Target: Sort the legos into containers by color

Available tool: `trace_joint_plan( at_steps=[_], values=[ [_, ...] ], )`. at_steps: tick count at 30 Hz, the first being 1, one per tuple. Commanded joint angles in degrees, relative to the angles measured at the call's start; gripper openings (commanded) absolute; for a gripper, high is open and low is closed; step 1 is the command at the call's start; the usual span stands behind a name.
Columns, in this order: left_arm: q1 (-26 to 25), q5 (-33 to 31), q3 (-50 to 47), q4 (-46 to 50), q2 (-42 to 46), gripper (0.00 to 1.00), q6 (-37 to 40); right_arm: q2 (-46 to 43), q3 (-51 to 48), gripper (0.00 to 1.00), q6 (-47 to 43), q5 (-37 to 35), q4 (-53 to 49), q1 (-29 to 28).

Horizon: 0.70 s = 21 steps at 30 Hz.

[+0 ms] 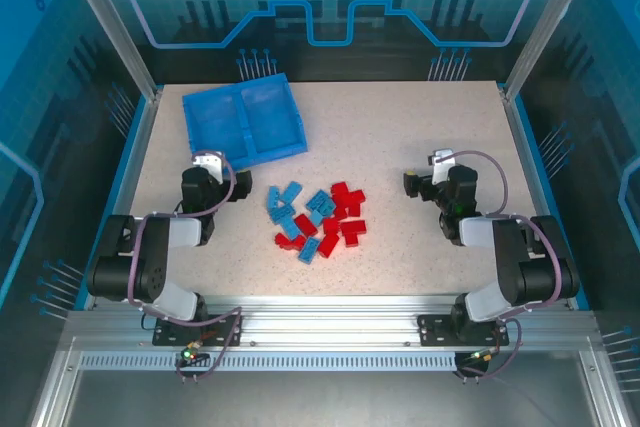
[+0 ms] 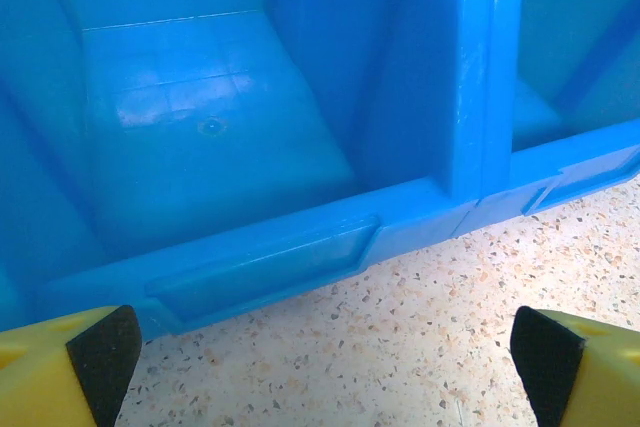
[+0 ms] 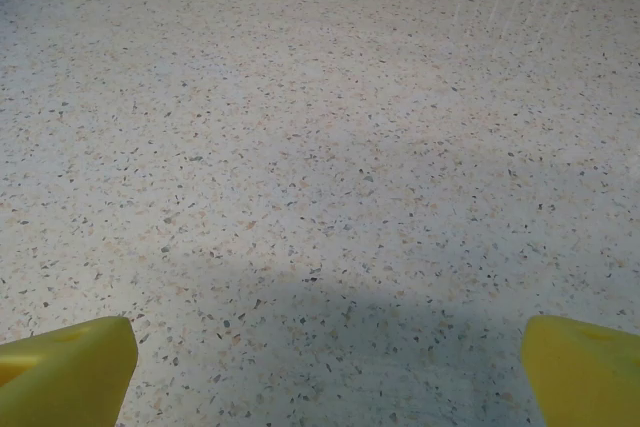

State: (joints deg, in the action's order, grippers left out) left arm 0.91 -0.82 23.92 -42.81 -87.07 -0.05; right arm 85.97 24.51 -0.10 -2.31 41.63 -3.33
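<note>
The legos lie in one loose pile mid-table, several light blue ones (image 1: 290,205) mostly on its left and several red ones (image 1: 345,212) mostly on its right. The containers are the two compartments of a blue tray (image 1: 243,120) at the back left, set slightly askew, with nothing in either. My left gripper (image 1: 208,161) stands open just in front of the tray's near rim (image 2: 260,267), nothing between its fingertips (image 2: 90,357). Right of the pile, my right gripper (image 1: 439,160) is open over bare table, fingertips (image 3: 70,367) wide apart.
The speckled table (image 1: 400,127) is framed by blue side edges and metal posts at the back corners (image 1: 150,87). The tray's divider (image 2: 470,67) stands tall close ahead of the left gripper. Both arm bases sit at the near edge (image 1: 320,322).
</note>
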Motion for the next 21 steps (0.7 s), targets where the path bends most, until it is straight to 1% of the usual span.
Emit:
trace_joint_plan(
  at_steps=[1,18,19,20,21],
  values=[
    [-0.4,-0.6,0.0,-2.0,0.2,0.99,-0.2,0.3,0.5,1.00,-0.7,0.7,1.4,0.3],
    [-0.5,-0.6,0.0,-2.0,0.3,0.99,-0.3,0.2,0.6,1.00,-0.5,1.4,1.2,0.6],
    [-0.5,-0.6,0.1,-2.0,0.2,0.99,-0.3,-1.2,2.0,1.00,-0.5,1.1,-2.4,0.6],
    [-0.4,-0.6,0.0,-2.0,0.2,0.99,-0.3,-3.5,4.4,1.00,-0.3,0.4,-9.0,0.3],
    [-0.5,-0.6,0.0,-2.0,0.2,0.99,-0.3,-6.3,8.8,1.00,0.8,-1.5,-19.1,-0.4]
  ],
)
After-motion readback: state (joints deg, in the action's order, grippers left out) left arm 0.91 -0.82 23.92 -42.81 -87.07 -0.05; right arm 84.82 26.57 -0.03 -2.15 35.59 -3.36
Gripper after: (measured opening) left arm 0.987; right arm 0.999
